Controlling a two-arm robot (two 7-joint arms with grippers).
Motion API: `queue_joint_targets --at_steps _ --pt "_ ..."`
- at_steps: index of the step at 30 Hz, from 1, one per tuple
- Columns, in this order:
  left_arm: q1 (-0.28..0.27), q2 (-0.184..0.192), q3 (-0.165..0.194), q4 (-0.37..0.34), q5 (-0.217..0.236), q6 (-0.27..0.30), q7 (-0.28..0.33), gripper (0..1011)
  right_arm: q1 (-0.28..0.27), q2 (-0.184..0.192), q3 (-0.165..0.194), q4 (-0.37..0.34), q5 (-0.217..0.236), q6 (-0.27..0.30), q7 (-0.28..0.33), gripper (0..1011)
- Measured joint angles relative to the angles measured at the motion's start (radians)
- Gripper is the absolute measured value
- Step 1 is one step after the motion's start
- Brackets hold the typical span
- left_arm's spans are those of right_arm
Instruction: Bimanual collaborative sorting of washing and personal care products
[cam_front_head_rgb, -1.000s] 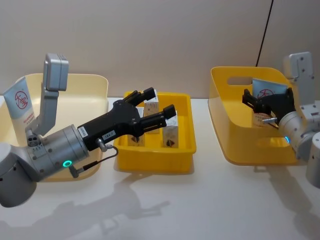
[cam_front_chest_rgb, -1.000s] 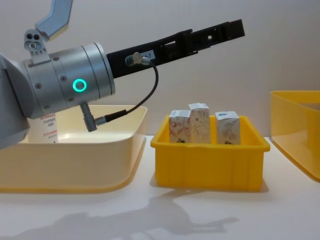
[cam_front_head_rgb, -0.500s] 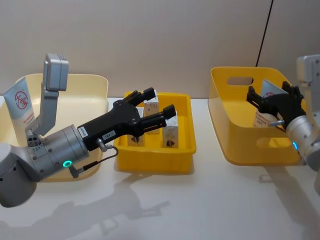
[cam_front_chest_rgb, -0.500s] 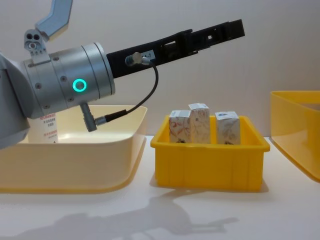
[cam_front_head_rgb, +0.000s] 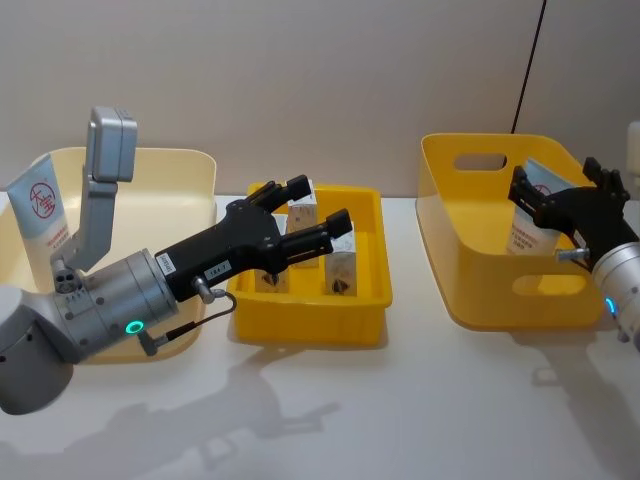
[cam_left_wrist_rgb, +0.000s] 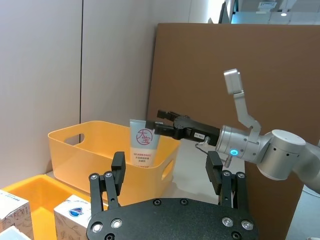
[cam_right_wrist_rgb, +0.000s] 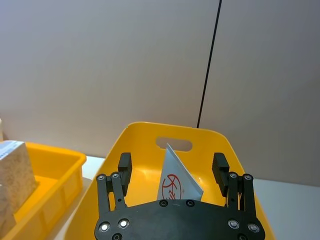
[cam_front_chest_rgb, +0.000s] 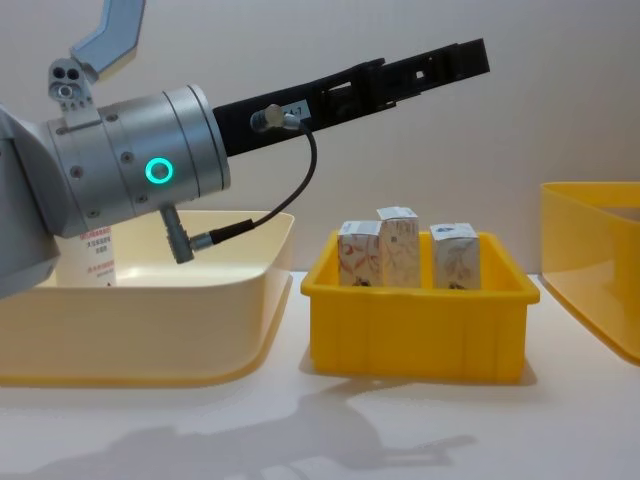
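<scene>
Three small white cartons (cam_front_head_rgb: 341, 271) with orange-red swirls stand in the small yellow bin (cam_front_head_rgb: 310, 325), also seen side-on as cartons (cam_front_chest_rgb: 400, 245). My left gripper (cam_front_head_rgb: 318, 203) hovers open above them, holding nothing. One pale-blue-and-white tube (cam_front_head_rgb: 528, 215) leans inside the large yellow basket (cam_front_head_rgb: 470, 290). My right gripper (cam_front_head_rgb: 556, 184) is open at the basket's right side, just short of that tube (cam_right_wrist_rgb: 178, 183). Another tube (cam_front_head_rgb: 38, 205) stands at the far left of the cream tray (cam_front_head_rgb: 190, 165).
Tray, bin and basket stand in a row across the white table, with bare table in front of them. The left forearm (cam_front_chest_rgb: 130, 180) looms large over the cream tray (cam_front_chest_rgb: 150, 335). A black seam runs down the wall behind the basket.
My right gripper has drawn back to the right from inside the basket, leaving the tube leaning there. The left arm and the cartons have not moved.
</scene>
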Motion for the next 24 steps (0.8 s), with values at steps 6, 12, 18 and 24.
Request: queue_joint_targets --at_steps 6,12,18,24 --pt "0.000 0.000 0.000 0.000 0.000 0.000 0.000 1003 -0.021 0.005 0.009 -0.024 0.000 -0.048 0.025 1001" --pt "0.000 0.000 0.000 0.000 0.000 0.000 0.000 1003 -0.036 0.012 0.013 -0.041 0.008 -0.090 0.064 1001" --pt "0.000 0.000 0.000 0.000 0.000 0.000 0.000 1003 -0.047 0.018 0.012 -0.050 0.020 -0.115 0.107 1001" --pt "0.001 0.000 0.000 0.000 0.001 0.000 0.003 1003 -0.057 0.018 0.007 -0.055 0.023 -0.122 0.118 1001"
